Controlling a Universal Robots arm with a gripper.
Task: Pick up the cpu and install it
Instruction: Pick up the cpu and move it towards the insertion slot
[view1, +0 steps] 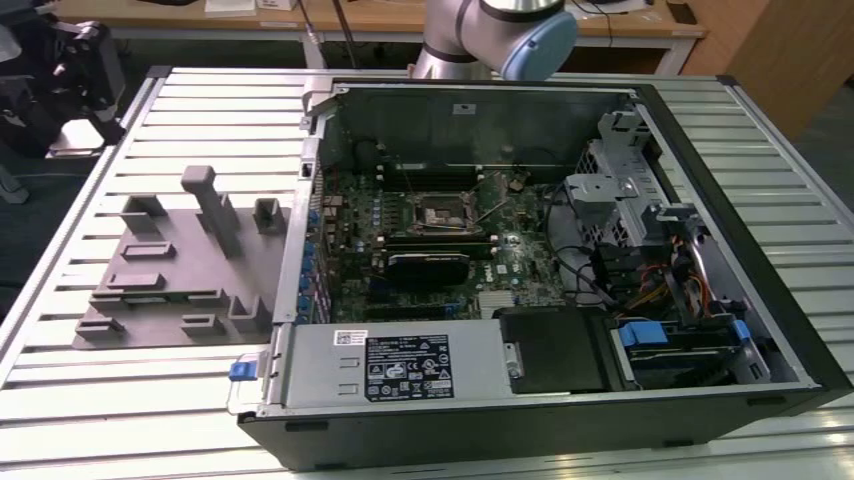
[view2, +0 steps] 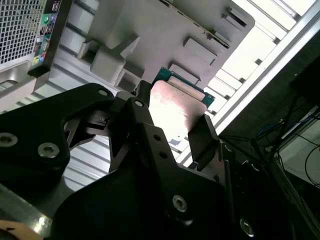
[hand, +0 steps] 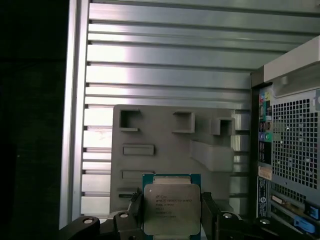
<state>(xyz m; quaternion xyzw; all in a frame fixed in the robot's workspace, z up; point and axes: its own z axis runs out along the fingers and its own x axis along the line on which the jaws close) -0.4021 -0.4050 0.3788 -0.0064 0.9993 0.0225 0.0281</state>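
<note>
Gripper (hand: 172, 214) apparently clamps the cpu (hand: 171, 206), lower edge cut off.

My arm (view1: 454, 45) stands at about twelve o'clock in the exterior view: a grey link with a joint (view1: 534, 35) at about two o'clock from it, which carries a light blue cap (view1: 550, 45). In the first wrist view my gripper (hand: 172, 214) is closed on the cpu (hand: 171, 200). My two black fingers (hand: 210, 216) press on opposite edges of the chip, and its metal top faces the camera. In the second wrist view my gripper (view2: 172, 117) shows from the other side. One finger is against each edge of the chip, and behind them is my black gripper body (view2: 150, 170) with its screw heads.
</note>
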